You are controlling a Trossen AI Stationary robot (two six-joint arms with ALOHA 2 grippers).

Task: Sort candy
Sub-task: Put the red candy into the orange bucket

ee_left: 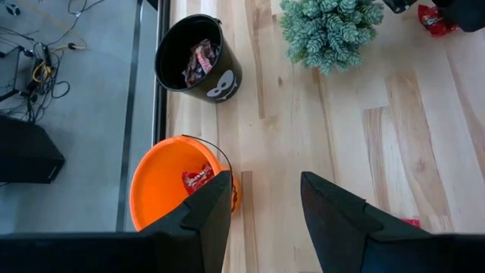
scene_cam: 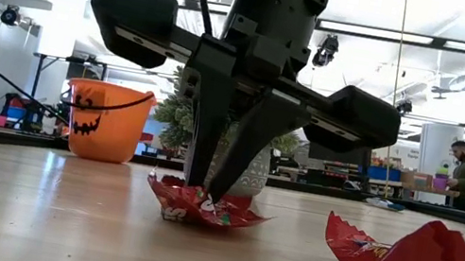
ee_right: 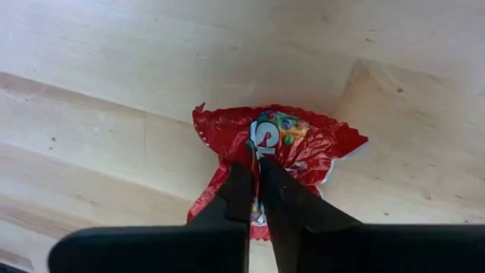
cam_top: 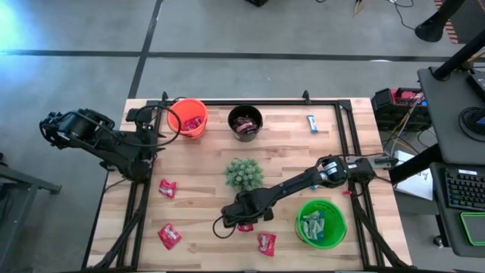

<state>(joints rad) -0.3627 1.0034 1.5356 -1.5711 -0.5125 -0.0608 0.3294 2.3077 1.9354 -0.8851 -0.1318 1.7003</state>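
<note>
Right gripper jaws pinch a crinkled red foil candy packet on the wooden worktop; the thin fold may slip out when lifted.

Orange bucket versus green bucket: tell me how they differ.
The orange bucket stands at the table's far edge near the left gripper; the green bucket sits at the near edge beside the right arm. The orange bucket holds red candy; the green bucket holds light blue-and-white candy. Both are round, open-topped and upright.
</note>
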